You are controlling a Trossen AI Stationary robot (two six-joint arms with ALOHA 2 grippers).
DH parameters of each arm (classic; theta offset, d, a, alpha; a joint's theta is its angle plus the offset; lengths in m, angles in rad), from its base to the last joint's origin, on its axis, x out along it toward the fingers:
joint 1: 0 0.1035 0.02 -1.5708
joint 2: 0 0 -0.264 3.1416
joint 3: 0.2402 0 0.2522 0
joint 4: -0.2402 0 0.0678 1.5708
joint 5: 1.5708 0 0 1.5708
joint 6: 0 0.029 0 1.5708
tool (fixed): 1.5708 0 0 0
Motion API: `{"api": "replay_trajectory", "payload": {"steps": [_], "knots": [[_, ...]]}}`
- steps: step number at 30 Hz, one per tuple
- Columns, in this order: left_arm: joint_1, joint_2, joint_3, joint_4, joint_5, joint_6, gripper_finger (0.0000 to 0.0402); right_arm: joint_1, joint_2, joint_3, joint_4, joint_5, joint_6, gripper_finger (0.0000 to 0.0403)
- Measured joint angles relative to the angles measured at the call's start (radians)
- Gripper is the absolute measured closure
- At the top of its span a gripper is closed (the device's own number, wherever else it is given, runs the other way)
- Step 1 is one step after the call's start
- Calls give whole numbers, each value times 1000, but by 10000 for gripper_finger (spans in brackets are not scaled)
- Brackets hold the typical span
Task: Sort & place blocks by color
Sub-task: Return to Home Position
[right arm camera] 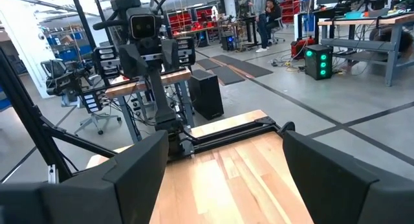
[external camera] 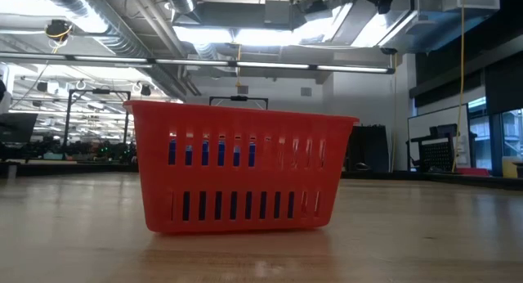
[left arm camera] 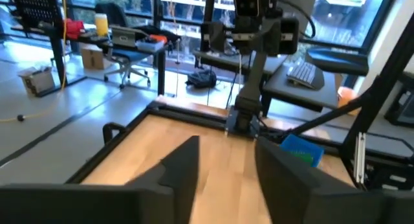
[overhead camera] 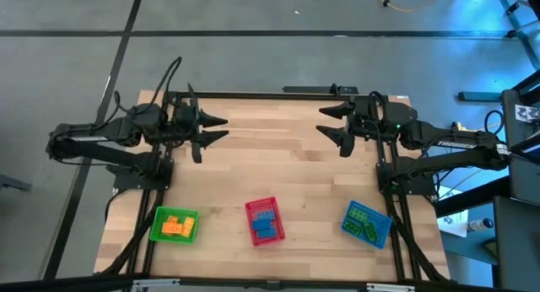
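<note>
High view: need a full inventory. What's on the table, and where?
table: 1, light wood.
green tray: 1, at the bottom edge of the picture, on the left arm's side.
orange blocks: count unclear, in the green tray.
red tray: 1, bottom middle.
blue blocks: count unclear, in the red tray.
blue tray: 1, bottom, on the right arm's side.
green blocks: count unclear, in the blue tray.
left gripper: open, empty, far from the trays.
right gripper: open, empty, facing the left gripper.

Three trays [external camera: 245, 177], two arms [overhead camera: 101, 144], perhaps nine blocks [overhead camera: 175, 226].
</note>
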State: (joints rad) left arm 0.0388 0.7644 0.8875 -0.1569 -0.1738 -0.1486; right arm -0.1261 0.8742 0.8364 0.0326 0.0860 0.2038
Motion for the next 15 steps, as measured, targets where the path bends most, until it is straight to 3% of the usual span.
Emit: {"api": "replay_trajectory", "payload": {"steps": [6,15], "knots": [[-25,-70,-61,-24,-3,-1,380,0,0,0,0,0,0,95],[-53,-316,-332,118,-26,-32,400,0,0,0,0,0,-1,95]]}}
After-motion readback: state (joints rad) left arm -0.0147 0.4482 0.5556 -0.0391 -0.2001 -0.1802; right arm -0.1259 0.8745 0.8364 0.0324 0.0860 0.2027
